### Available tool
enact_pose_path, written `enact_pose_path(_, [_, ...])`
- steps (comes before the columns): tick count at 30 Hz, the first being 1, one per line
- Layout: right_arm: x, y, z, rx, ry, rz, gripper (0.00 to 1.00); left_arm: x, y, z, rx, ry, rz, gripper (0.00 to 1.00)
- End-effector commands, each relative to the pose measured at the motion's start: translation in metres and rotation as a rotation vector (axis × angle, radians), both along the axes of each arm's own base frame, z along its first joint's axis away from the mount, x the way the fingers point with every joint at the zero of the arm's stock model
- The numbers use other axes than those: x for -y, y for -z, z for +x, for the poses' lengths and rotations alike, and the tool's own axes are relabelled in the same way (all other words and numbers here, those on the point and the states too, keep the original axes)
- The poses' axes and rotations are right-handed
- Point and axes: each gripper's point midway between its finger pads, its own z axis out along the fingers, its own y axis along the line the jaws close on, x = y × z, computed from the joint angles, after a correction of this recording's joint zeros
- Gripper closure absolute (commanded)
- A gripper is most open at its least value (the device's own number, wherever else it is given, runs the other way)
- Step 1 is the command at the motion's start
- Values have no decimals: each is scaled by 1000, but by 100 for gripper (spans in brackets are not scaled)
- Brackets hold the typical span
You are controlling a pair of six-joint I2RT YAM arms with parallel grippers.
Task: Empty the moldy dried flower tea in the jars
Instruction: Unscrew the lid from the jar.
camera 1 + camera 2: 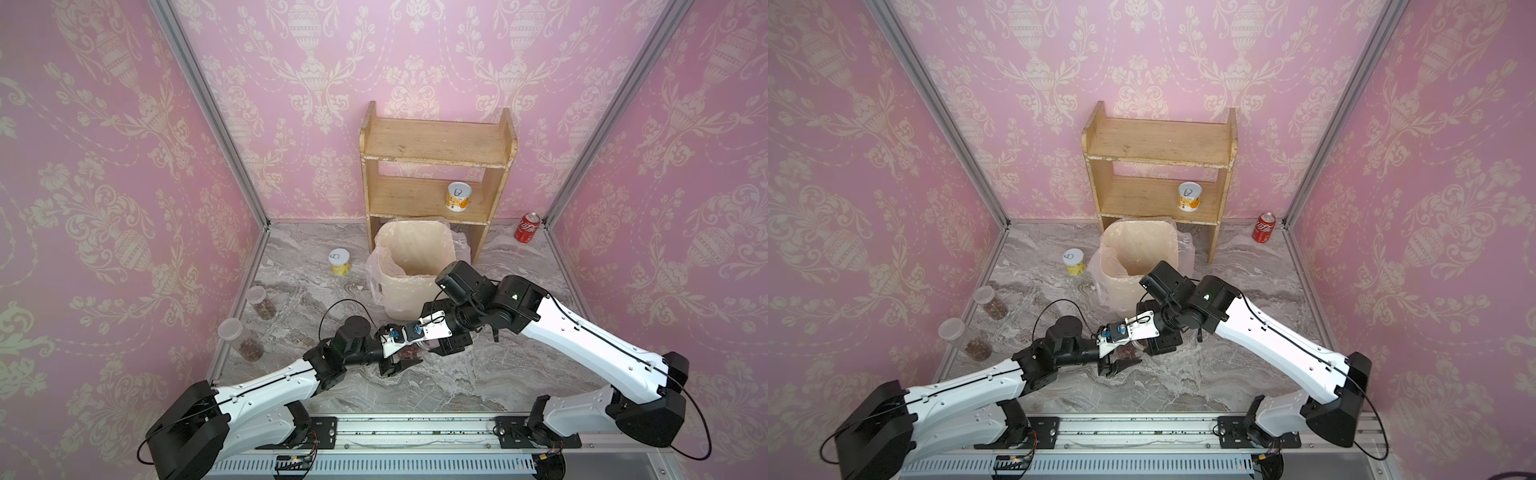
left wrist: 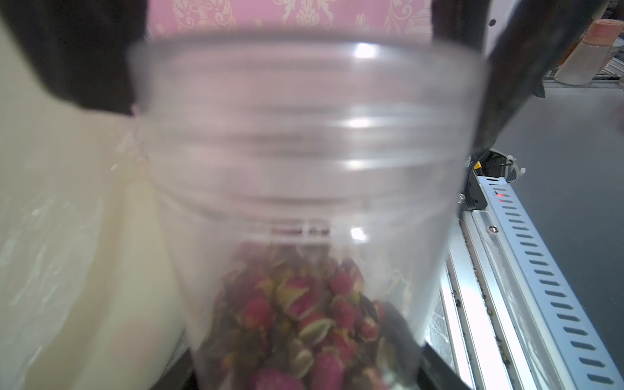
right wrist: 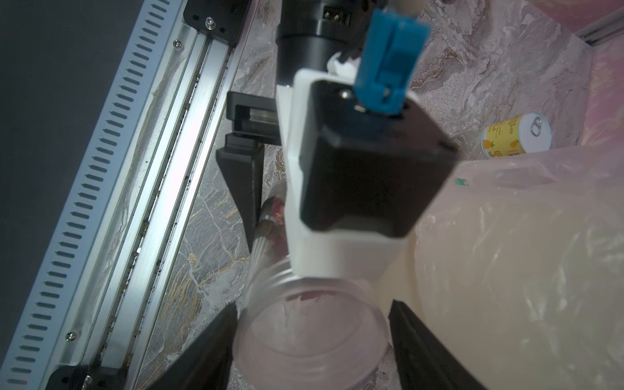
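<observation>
Held jar blurred, base cropped, right pincer hold unclear

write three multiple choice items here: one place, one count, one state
1. The red cola can stands: A on the table, right of the wooden shelf; B on its top board; C on its middle board.
2. Clear jars at the table's left edge: A one; B two; C four.
3. The left gripper is: A open; B shut on the cola can; C shut on a jar of flower tea.
Key: A, it stands beside the shelf's foot; B, two lidded jars show; C, the tea-filled jar sits clamped in it.
</observation>
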Motion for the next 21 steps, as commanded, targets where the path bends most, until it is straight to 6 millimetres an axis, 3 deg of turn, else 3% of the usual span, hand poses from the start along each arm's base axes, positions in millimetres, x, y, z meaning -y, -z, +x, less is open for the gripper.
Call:
enact_pose_path(1, [-11, -42, -6, -67, 93, 230, 14, 2, -14, 4, 20, -10, -44, 67])
enact_pose_path(5, [0, -71, 1, -234, 315, 437, 8, -3, -14, 9, 51, -48, -39, 67])
enact_pose_path(8, [16, -78, 22, -355, 640, 516, 6, -6, -15, 13, 76, -75, -33, 67])
enact_pose_path(13, [27, -54, 33, -603, 1004, 414, 2, -8, -17, 22, 116, -113, -10, 68])
enact_pose_path(21, [26, -17, 34, -740, 1186, 334, 7, -7, -18, 28, 135, -130, 4, 69])
